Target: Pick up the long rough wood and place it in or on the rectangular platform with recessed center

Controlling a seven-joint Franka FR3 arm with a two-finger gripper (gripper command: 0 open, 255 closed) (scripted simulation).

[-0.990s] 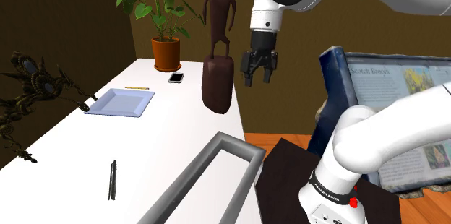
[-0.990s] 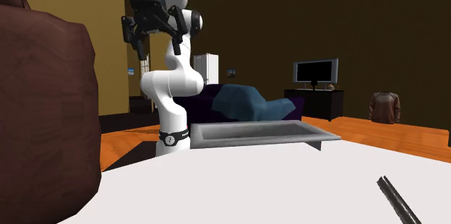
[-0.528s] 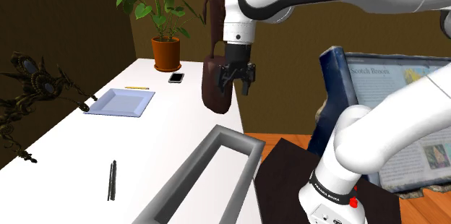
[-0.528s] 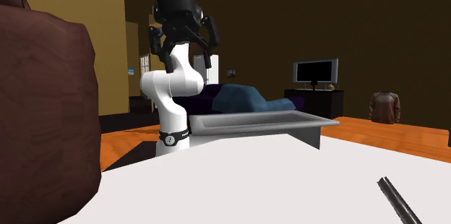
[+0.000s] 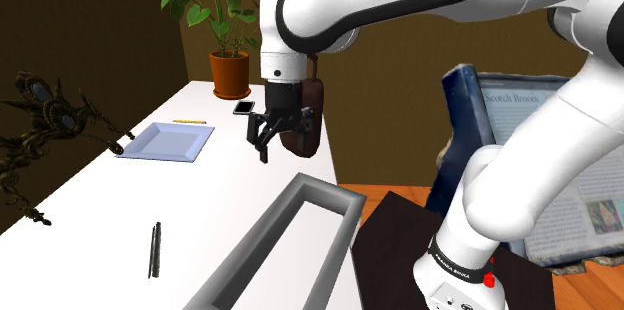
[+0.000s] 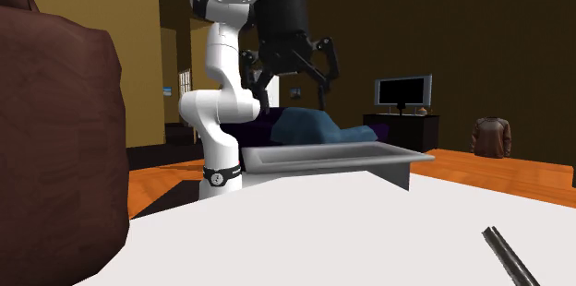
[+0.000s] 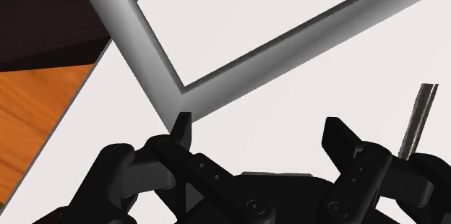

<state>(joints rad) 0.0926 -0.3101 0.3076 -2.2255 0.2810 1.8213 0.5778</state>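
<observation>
Gripper (image 5: 279,138) empty, jaws apart, beyond grey tray (image 5: 330,198) far end; long stick (image 5: 155,249) beside tray: straddle crosswise, descend mid-length.

Dim walls (image 5: 90,18) frame a brightly lit tabletop (image 5: 220,188).

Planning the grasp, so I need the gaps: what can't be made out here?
Dark stick: second exterior view, cut off by the bottom edge; wrist view, one end behind the gripper.
Grey tray: shoulder view, cut off by the bottom edge.
Brown statue: shoulder view, partly behind arm.
</observation>
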